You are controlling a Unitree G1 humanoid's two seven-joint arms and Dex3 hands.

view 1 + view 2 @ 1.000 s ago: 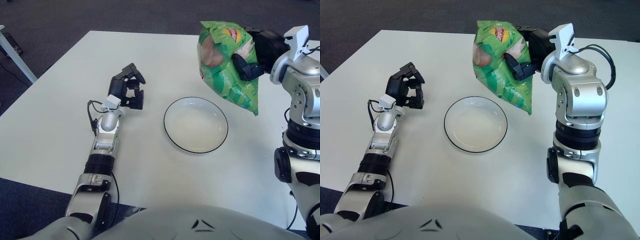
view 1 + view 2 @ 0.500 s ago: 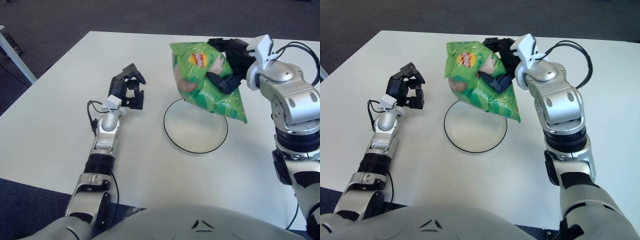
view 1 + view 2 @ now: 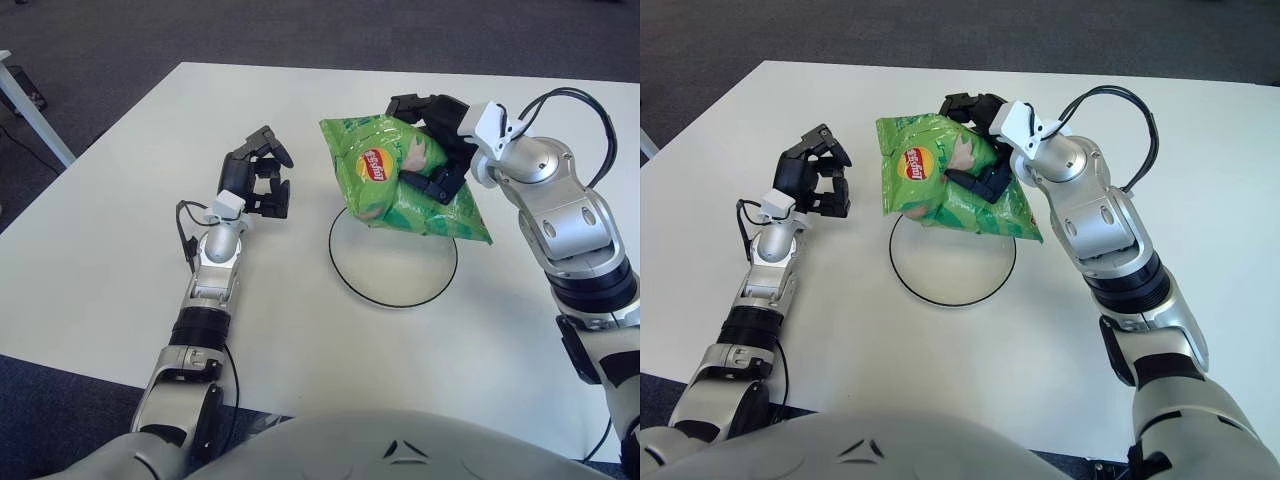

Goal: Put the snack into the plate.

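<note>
- Two hands in view, only the right hand (image 3: 432,150) is doing anything. It's wrapped around the bag (image 3: 400,185), black fingers (image 3: 425,182) pinching it from the far side and across the front.
- Bag is a green chip bag with a red and yellow logo facing up. It's tipped over nearly flat, logo end pointing to the robot's left, the other corner trailing off to the right.
- It sits over the far half of the plate (image 3: 392,284), covering that part of the rim. Can't tell if the bag is actually touching the plate or just hanging right above it.
- Plate is white with a thin dark rim, sitting mid table (image 3: 90,250). The near half is bare and fully visible.
- Left hand (image 3: 258,180) shows left of the plate, well apart from it, fingers curled in with nothing in them. Its forearm stretches back toward the robot along the white top.
</note>
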